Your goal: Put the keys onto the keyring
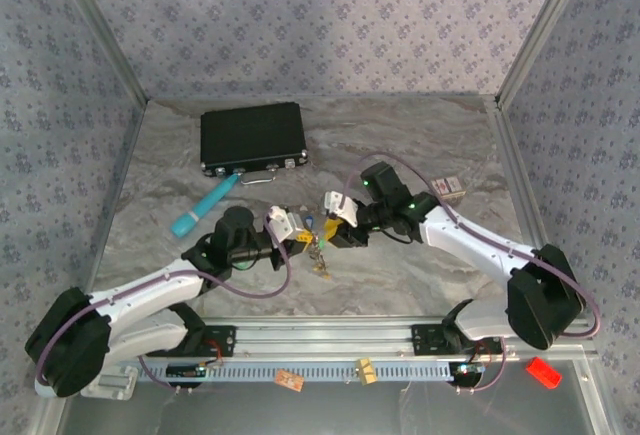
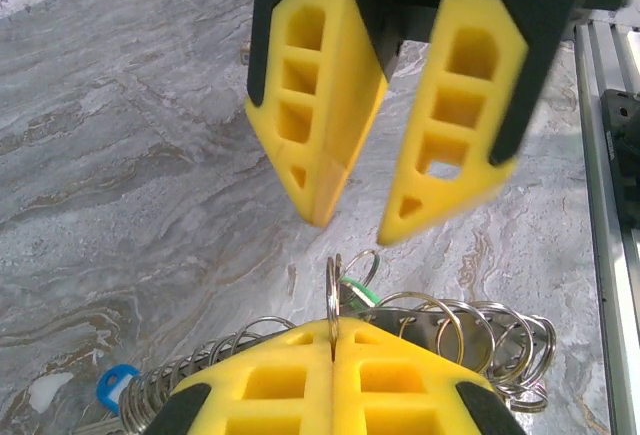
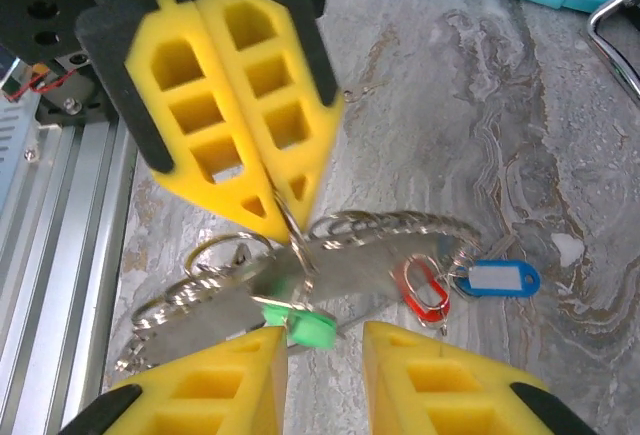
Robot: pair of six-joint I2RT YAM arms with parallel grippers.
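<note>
Over the worktop's [image 1: 400, 145] middle, the left claw [image 2: 333, 333] clenches the keyring [image 2: 333, 290], while the right claw [image 2: 355, 227], released, hangs just beside a green key [image 3: 310, 330].

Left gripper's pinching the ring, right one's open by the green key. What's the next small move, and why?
Probably close the right gripper on the green key: it lies just at those open fingertips, and the left gripper is shut on the keyring, holding it ready for threading.
</note>
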